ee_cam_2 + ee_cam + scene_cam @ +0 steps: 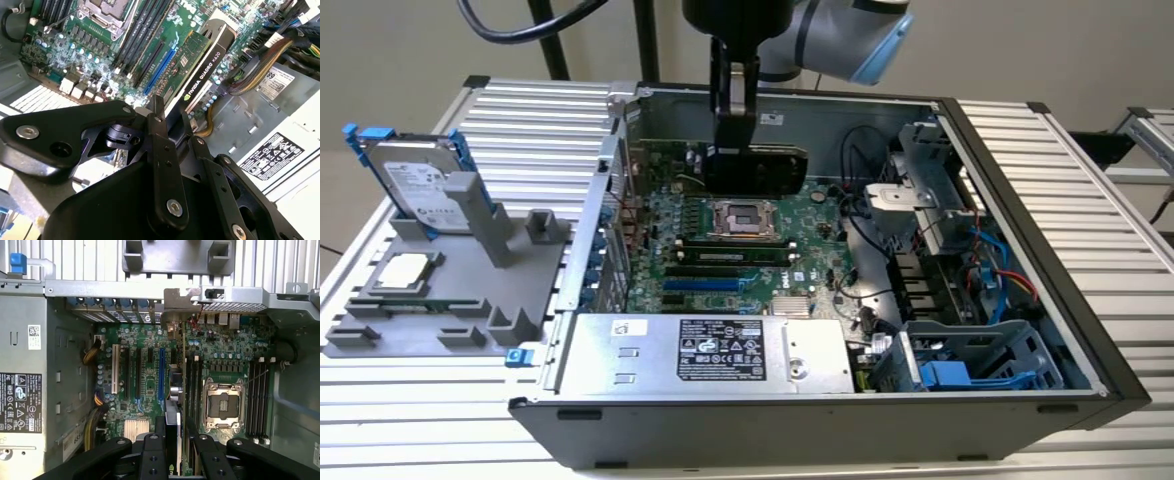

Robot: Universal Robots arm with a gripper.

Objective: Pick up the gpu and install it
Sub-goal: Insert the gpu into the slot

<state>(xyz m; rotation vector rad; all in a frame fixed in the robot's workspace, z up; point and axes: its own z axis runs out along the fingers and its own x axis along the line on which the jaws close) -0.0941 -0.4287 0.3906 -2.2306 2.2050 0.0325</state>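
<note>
The gripper [738,135], pinching the gpu [758,170] above the blue slot [161,372], could jam the card's edge on the board [821,235] if it descends crooked.

The arm [847,40] hangs vertical from above, its tool [736,140] pointing down, clamped narrow.

The exterior view stands off from the desk [1067,140], higher than the tool [744,150], and looks slanting down into the open computer case [787,430] from a middle distance. The first wrist view sits just behind the tool [172,440] and faces straight down onto the motherboard [145,390], fairly near. The second wrist view looks past the tool [170,125] at a slant, very close. All three views share the motherboard and the CPU socket [744,218] below the tool.
</note>
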